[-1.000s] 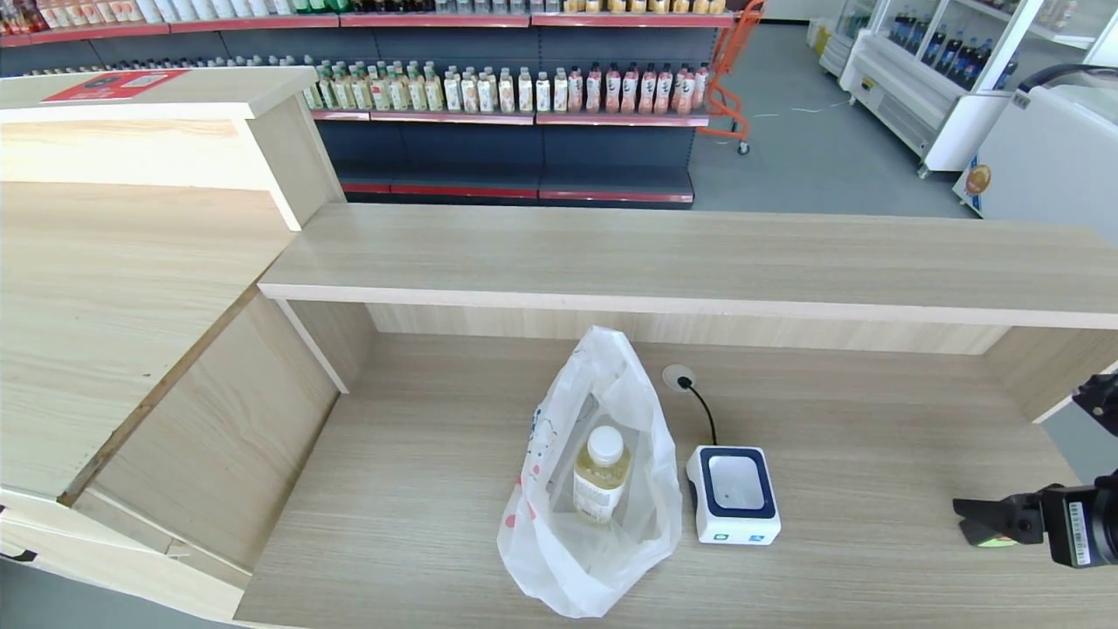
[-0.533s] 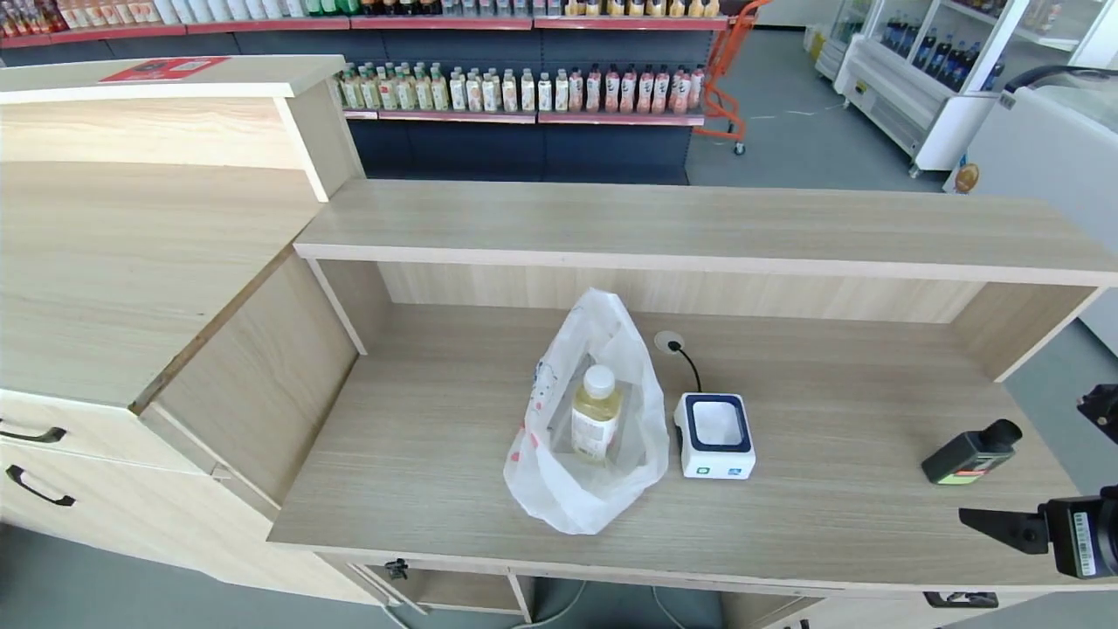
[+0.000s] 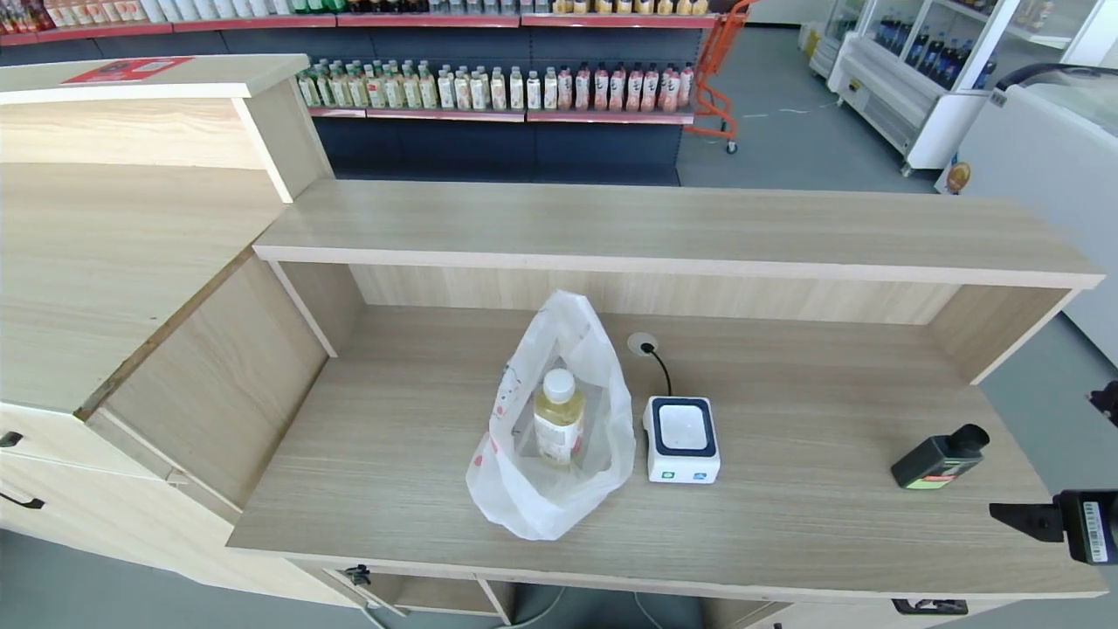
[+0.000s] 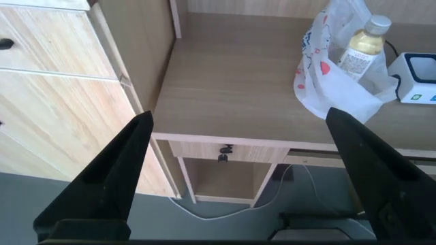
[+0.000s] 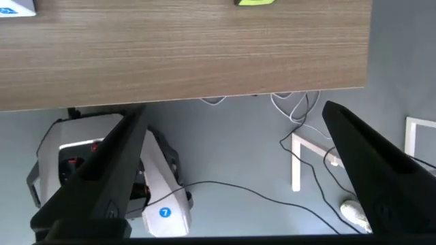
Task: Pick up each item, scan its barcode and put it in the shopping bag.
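On bench (image 3: pixel 830 524): pale bottle (image 3: pixel 559 418) bagged in shopping bag (image 3: pixel 524 502); dark bottle (image 3: pixel 939 457) awaits scan. Left claw (image 4: pixel 238 116), right claw (image 5: pixel 235 112) gape empty.

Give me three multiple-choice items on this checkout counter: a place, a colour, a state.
1. The scanner stands: A. inside the shopping bag; B. right of the shopping bag; C. on the floor.
2. The cap of the bottle in the shopping bag is: A. white; B. red; C. black.
3. The dark bottle near the counter's right end: A. stands upright; B. lies on its side; C. rests on the scanner.
Key: 1 B, it sits on the counter next to the shopping bag. 2 A, the cap shows white. 3 A, its body stands upright on the wood.
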Robot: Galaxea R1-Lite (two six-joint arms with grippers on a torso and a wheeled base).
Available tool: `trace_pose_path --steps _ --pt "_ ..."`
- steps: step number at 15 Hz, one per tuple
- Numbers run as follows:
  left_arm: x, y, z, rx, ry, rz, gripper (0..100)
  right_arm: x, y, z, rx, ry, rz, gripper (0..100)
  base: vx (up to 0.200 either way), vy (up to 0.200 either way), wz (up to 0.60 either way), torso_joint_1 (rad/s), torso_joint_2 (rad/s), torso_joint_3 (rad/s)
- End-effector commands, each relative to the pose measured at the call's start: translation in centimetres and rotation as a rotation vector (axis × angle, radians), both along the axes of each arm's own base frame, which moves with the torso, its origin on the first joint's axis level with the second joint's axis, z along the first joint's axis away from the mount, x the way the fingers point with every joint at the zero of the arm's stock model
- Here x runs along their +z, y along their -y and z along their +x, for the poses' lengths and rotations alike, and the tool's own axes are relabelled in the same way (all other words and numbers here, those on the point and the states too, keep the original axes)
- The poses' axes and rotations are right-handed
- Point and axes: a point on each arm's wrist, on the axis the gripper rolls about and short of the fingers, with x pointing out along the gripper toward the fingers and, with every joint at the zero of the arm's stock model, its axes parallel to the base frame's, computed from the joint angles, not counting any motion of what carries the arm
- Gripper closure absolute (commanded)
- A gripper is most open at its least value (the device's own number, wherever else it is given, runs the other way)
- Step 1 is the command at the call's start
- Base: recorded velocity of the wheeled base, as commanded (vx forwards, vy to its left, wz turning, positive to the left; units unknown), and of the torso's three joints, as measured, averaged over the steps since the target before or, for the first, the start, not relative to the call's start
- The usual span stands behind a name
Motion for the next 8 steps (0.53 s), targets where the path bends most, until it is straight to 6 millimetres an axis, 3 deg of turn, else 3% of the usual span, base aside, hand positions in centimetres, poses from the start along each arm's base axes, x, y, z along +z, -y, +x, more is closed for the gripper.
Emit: trace_pose_path --steps 1,4,8 --pt "0.0 0.0 0.0 0.000 0.001 -0.001 0 -0.4 0.2 0.4 -0.002 -0.028 -0.011 0 0.000 -0.200 0.00 -0.002 0.01 0.002" --pt "0.0 0.0 0.0 0.000 0.001 -0.001 0 -0.7 0.5 0.6 -0.005 -0.059 -0.056 0 0.000 -0.200 0.00 0.004 0.00 0.002" --pt "0.0 0.0 0.0 0.000 0.001 -0.001 0 -1.4 2.4 1.0 0.034 -0.148 -0.183 0 0.000 -0.200 0.00 0.004 0.00 0.004"
